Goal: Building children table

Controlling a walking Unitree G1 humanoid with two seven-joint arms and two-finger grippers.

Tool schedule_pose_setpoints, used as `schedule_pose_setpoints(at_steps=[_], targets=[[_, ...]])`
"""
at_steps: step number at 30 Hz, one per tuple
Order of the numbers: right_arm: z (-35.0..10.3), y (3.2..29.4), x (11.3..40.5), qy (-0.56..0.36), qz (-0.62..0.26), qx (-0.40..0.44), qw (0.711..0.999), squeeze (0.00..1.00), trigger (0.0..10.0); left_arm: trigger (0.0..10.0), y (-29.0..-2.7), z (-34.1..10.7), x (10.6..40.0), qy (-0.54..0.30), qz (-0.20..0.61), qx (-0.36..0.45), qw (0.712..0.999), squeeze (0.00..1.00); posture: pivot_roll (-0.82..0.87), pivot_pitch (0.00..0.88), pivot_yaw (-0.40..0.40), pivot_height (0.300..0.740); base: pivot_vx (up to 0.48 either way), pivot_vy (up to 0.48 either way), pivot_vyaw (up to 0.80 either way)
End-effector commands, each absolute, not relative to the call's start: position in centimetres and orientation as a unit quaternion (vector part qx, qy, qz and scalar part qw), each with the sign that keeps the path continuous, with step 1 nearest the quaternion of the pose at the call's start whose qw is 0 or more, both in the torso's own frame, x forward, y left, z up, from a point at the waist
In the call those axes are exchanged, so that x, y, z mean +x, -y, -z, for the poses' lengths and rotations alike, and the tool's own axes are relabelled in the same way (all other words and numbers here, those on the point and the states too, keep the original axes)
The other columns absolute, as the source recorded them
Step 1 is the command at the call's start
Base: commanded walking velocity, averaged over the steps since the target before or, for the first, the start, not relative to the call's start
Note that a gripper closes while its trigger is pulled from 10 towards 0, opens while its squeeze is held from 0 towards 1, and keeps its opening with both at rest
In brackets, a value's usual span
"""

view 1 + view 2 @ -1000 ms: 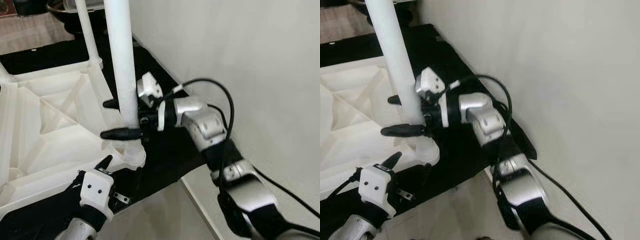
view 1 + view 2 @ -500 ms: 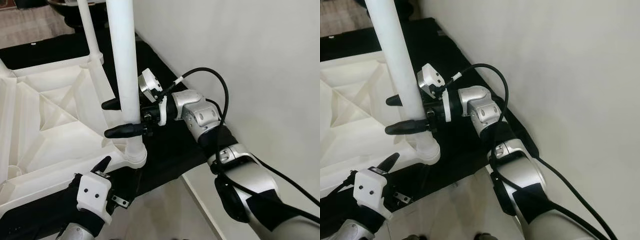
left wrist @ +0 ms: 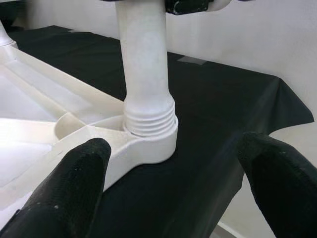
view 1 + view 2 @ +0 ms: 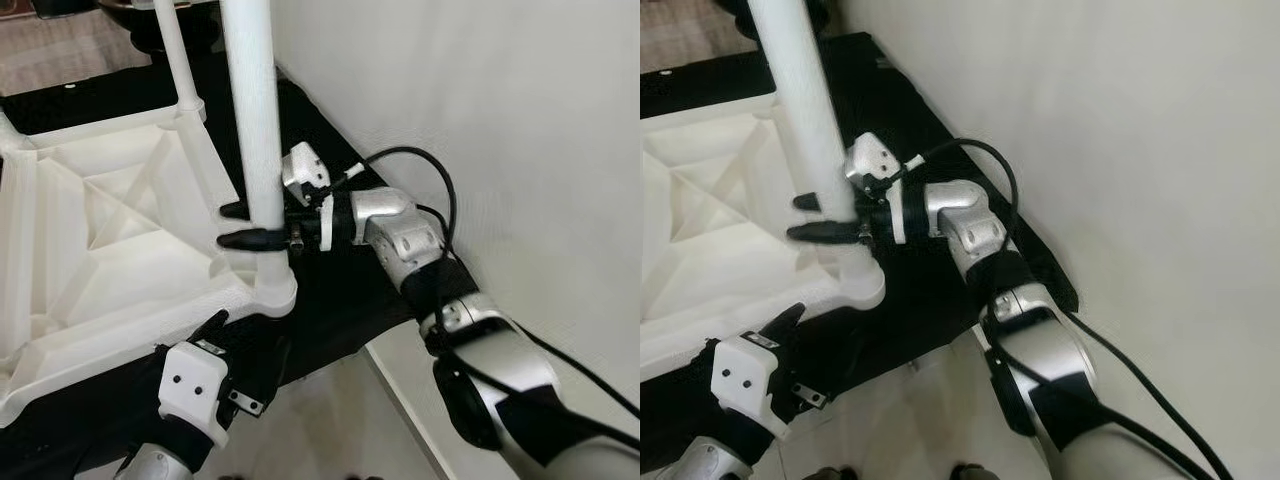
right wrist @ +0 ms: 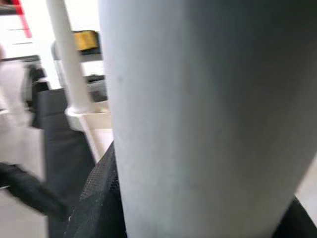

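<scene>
Firmly, the right gripper (image 4: 250, 226) clamps both black fingers around the white table leg (image 4: 252, 110), which stands upright in the corner socket (image 4: 272, 297) of the upturned tabletop (image 4: 110, 240). At seven o'clock from that socket, the left gripper (image 3: 178, 173) hovers with fingers spread, above the black cloth (image 4: 340, 290).

Table leg (image 4: 252, 110): matt white plastic, smooth, threaded at base. Tabletop underside (image 4: 100, 240): ribbed white plastic. Table cloth (image 3: 218, 114): matt black. Right arm (image 4: 400, 225): brushed silver metal.
</scene>
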State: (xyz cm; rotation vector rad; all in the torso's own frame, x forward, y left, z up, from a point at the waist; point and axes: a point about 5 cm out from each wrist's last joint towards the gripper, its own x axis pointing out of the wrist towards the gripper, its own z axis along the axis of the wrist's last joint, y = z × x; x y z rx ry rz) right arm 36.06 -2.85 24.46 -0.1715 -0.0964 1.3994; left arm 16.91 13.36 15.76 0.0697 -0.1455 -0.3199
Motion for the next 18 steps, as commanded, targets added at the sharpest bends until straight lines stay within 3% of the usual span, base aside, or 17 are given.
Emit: schedule_pose_setpoints(at_steps=[1, 2, 3, 4, 5, 8, 17, 18], targets=[[-21.9, 3.9, 36.6, -0.027, -0.582, -0.101, 0.807, 0.00, 0.0, 10.0, -13.4, -15.4, 16.8, 0.062, 0.160, 0.035, 0.985, 0.00, 0.10, 0.214, -0.063, 0.740, 0.000, 0.000, 0.00], [-21.1, 4.3, 36.8, -0.047, -0.503, -0.099, 0.858, 0.00, 0.0, 10.0, -13.4, -15.4, 16.8, 0.061, 0.161, 0.035, 0.984, 0.00, 0.10, 0.215, -0.063, 0.740, 0.000, 0.000, 0.00], [-21.1, 4.3, 36.8, -0.047, -0.503, -0.099, 0.858, 0.00, 0.0, 10.0, -13.4, -15.4, 16.8, 0.061, 0.161, 0.035, 0.984, 0.00, 0.10, 0.215, -0.063, 0.740, 0.000, 0.000, 0.00], [-20.5, 4.2, 35.4, -0.030, -0.406, -0.090, 0.909, 0.00, 0.0, 10.0, -13.4, -15.4, 16.9, 0.061, 0.162, 0.036, 0.984, 0.00, 0.08, 0.216, -0.051, 0.740, 0.000, 0.000, 0.00], [-20.1, 4.2, 33.7, -0.036, -0.346, -0.068, 0.935, 0.00, 0.0, 10.0, -13.5, -15.4, 17.0, 0.060, 0.162, 0.036, 0.984, 0.00, 0.07, 0.221, -0.039, 0.740, 0.000, 0.000, 0.00], [-19.9, 3.9, 31.9, -0.035, -0.305, -0.042, 0.951, 0.00, 0.0, 10.0, -13.6, -15.3, 17.1, 0.059, 0.165, 0.038, 0.984, 0.00, 0.06, 0.204, -0.035, 0.740, 0.000, 0.000, 0.00], [-21.0, 1.9, 31.3, -0.033, -0.299, -0.046, 0.953, 0.00, 0.0, 10.0, -13.6, -15.1, 17.6, 0.059, 0.160, 0.043, 0.984, 0.00, 0.07, 0.187, -0.042, 0.740, 0.000, 0.000, 0.00], [-21.2, 1.6, 31.1, -0.035, -0.310, -0.047, 0.949, 0.00, 10.0, 10.0, -13.7, -15.1, 17.7, 0.060, 0.158, 0.044, 0.985, 0.00, 0.07, 0.183, -0.042, 0.740, 0.000, 0.000, 0.00]])
